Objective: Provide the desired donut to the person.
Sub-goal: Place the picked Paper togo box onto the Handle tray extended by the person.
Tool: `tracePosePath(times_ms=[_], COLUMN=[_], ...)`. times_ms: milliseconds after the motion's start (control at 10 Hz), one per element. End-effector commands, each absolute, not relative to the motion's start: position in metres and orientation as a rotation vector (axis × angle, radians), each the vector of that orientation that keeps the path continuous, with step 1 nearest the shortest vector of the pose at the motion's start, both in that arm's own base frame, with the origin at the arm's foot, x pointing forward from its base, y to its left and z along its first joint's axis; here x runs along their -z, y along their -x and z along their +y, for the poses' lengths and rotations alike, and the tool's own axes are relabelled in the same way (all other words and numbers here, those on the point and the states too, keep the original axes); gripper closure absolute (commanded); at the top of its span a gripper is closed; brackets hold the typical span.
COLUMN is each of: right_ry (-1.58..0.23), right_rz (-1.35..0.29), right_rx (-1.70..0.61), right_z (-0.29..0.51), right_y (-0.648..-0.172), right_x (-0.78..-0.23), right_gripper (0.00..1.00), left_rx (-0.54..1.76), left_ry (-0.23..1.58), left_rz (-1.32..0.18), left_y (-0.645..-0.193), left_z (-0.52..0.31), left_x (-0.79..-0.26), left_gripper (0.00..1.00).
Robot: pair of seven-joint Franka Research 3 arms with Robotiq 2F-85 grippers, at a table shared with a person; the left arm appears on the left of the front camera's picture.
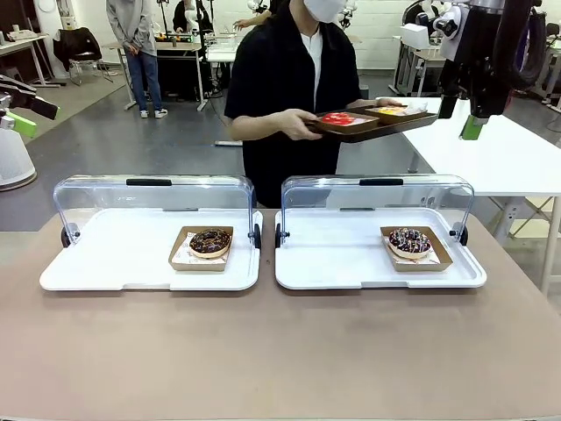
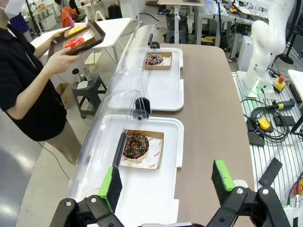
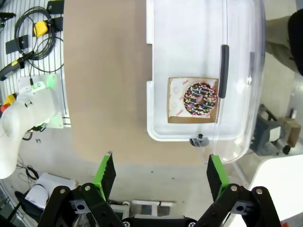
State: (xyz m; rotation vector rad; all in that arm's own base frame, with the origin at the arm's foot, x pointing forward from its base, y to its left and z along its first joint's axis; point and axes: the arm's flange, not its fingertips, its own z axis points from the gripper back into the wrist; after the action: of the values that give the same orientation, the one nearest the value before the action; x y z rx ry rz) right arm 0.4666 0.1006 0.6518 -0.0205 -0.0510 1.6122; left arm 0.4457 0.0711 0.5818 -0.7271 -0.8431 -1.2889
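Two donuts lie in brown paper trays on the table. A chocolate donut (image 1: 210,242) (image 2: 136,145) sits on the left white tray (image 1: 105,263), and a dark sprinkled donut (image 1: 409,240) (image 3: 200,99) (image 2: 154,59) on the right white tray (image 1: 333,263). The person (image 1: 280,79) (image 2: 26,90) stands at the far side, holding a brown serving tray (image 1: 372,130) (image 2: 94,40). My left gripper (image 2: 168,179) (image 1: 31,110) hangs open, high at the left. My right gripper (image 3: 161,172) (image 1: 462,118) hangs open, high at the right. Neither holds anything.
Clear lids (image 1: 153,193) (image 1: 377,191) stand swung up at the back of both white trays. The serving tray carries a red item (image 1: 337,118) and a yellow one (image 1: 392,111). A white side table (image 1: 500,158) stands at the right. A bystander (image 1: 136,44) is far behind.
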Motion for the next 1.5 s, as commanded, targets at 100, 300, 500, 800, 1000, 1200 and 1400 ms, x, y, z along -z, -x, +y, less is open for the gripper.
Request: tracePosePath(times_ms=[100, 300, 500, 800, 1000, 1200, 1400], right_ry=[0.016, 0.016, 0.016, -0.225, -0.476, -0.552, -0.664], right_rz=[-0.044, -0.044, -0.044, -0.265, -0.485, -0.632, -0.732], right_rx=[-1.609, -1.609, -1.609, -1.573, -1.405, -1.295, -1.275], right_z=[0.099, 0.099, 0.099, 0.068, 0.002, -0.065, -0.131], right_y=[-0.465, -0.465, -0.465, -0.472, -0.489, -0.49, -0.487], right_x=[-0.654, -0.654, -0.654, -0.674, -0.701, -0.712, -0.699], right_gripper=[0.0, 0.0, 0.0, 0.0, 0.0, 0.0, 0.0], left_rx=[1.273, 1.273, 1.273, 1.273, 1.273, 1.273, 1.273], left_ry=[0.743, 0.743, 0.743, 0.743, 0.743, 0.743, 0.743], left_rz=[-0.844, -0.844, -0.844, -0.844, -0.844, -0.844, -0.844], left_y=[-0.444, -0.444, -0.444, -0.444, -0.444, -0.444, -0.444], left_z=[0.071, 0.071, 0.071, 0.071, 0.071, 0.071, 0.071], left_x=[-0.584, -0.584, -0.584, -0.584, -0.584, -0.584, -0.584], left_gripper=[0.0, 0.0, 0.0, 0.0, 0.0, 0.0, 0.0])
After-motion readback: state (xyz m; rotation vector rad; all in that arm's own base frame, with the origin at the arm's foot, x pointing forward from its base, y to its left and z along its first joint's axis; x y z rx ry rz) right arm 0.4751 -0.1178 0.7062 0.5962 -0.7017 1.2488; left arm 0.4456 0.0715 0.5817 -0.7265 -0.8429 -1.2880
